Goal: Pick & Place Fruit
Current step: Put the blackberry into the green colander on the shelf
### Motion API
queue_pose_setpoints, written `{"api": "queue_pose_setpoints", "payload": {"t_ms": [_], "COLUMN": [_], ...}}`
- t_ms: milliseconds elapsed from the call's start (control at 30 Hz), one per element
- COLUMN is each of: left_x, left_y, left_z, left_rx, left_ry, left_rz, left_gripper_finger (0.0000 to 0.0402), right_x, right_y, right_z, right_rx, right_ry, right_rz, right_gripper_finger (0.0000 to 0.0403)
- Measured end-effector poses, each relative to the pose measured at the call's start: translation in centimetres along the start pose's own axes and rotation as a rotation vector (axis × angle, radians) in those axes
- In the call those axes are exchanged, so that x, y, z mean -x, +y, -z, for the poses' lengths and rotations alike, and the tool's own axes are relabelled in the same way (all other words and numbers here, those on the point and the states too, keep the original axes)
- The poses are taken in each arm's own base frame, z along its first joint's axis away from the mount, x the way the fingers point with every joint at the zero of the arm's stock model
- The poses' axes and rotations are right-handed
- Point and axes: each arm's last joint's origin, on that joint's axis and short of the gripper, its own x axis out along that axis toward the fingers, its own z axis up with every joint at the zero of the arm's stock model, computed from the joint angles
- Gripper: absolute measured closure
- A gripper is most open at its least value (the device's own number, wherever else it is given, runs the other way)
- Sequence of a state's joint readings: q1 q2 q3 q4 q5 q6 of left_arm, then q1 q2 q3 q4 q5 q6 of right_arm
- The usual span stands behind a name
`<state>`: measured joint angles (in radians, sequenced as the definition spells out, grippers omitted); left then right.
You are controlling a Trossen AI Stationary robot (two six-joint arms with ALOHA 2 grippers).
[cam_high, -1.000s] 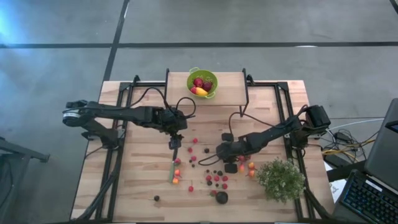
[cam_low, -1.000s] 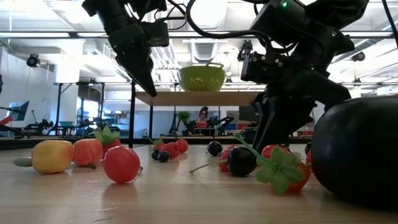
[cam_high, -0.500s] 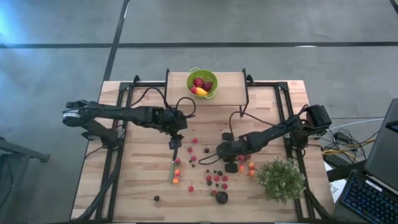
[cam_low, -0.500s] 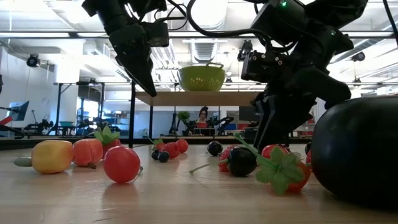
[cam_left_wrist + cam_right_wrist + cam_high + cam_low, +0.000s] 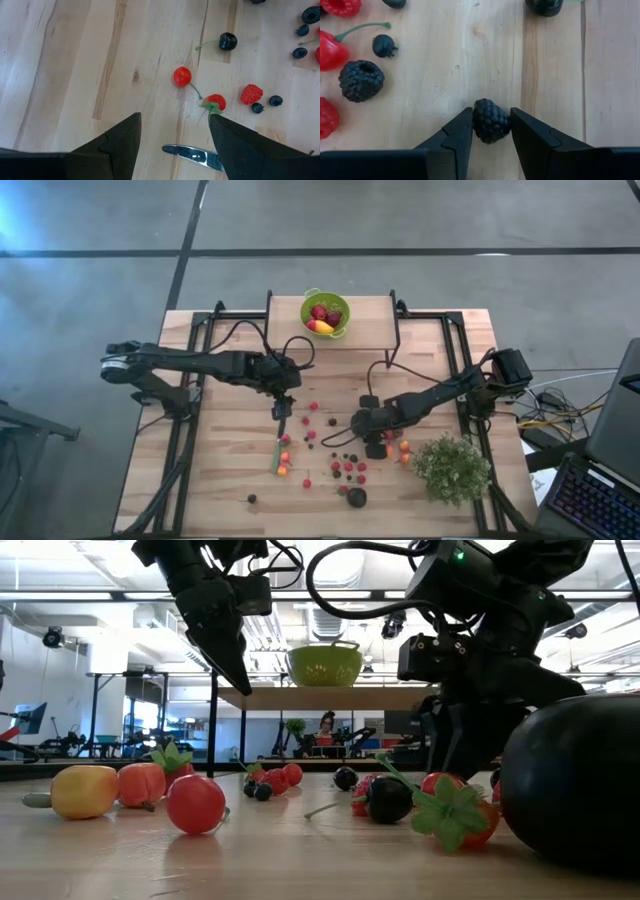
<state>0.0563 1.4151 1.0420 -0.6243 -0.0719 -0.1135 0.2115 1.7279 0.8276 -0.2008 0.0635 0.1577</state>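
Observation:
Small fruit lies scattered on the wooden table [image 5: 230, 380]: red berries [image 5: 348, 467], dark ones, and one bigger dark round fruit [image 5: 356, 497]. My right gripper [image 5: 490, 131] is low over the table's middle right, shut on a blackberry [image 5: 490, 120]. A second blackberry [image 5: 361, 80] and a red cherry [image 5: 330, 50] lie close by. My left gripper [image 5: 175, 140] hangs open above the table, over a cherry [image 5: 182, 76], a strawberry [image 5: 215, 102] and the knife's blade [image 5: 192, 155]. A green bowl [image 5: 325, 312] holding fruit stands on the raised shelf at the far edge. My right gripper pinches the blackberry's two sides [image 5: 476, 122] between the ends of its two fingers [image 5: 460, 132]. The fingers slant steeply down from above. Whether the berry rests on the table or is just off it, I cannot tell.
A bushy pale-green plant [image 5: 452, 468] stands at the near right, close to my right arm. The green-handled knife [image 5: 277, 452] lies below my left gripper. Black frame rails [image 5: 190, 430] run along both sides of the table.
My right gripper has shifted slightly toward the table's right edge, staying low among the berries.

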Motion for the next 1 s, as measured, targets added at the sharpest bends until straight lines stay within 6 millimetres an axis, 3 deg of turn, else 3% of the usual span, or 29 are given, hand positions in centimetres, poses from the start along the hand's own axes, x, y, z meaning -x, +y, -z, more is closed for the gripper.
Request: {"api": "queue_pose_setpoints", "payload": {"t_ms": [300,567,1000], "left_x": [0.0,0.0,0.0], "left_y": [0.0,0.0,0.0], "left_z": [0.0,0.0,0.0], "left_rx": [0.0,0.0,0.0], "left_ry": [0.0,0.0,-0.004], "left_rz": [0.0,0.0,0.0], "left_gripper_finger": [0.0161,0.0161,0.0161], "right_x": [0.0,0.1,2.2], "right_y": [0.0,0.0,0.6], "right_z": [0.0,-0.3,-3.8], "right_rx": [0.0,0.0,0.124], "right_ry": [-0.003,-0.005,-0.025], "right_rz": [0.003,-0.006,-0.051], "right_gripper_finger": [0.0311,0.0301,0.0304]}}
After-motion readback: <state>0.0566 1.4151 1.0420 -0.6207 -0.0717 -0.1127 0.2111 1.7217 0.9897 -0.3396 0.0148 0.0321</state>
